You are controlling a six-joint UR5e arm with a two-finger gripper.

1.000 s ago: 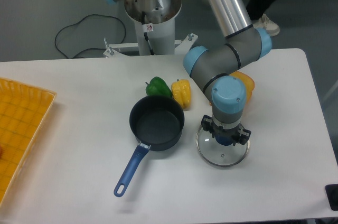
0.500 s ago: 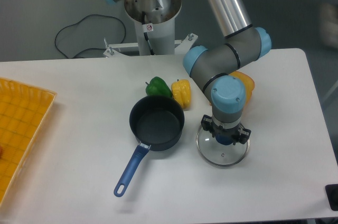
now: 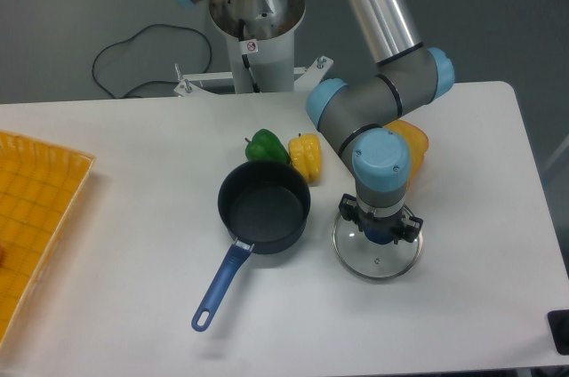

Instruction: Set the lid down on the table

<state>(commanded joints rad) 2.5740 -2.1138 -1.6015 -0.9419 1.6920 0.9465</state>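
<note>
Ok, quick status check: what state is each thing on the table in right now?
lid: off the saucepan, flat at the table, right of the saucepan
gripper: at the lid's knob; open or shut unclear
saucepan: uncovered, empty, upright
green pepper: loose on the table
yellow pepper: beside it
tray: at left edge

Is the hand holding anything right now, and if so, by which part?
The hand sits over the blue centre knob of the lid, apparently gripping it there; the wrist hides the fingers, so a closed hold cannot be confirmed.
</note>
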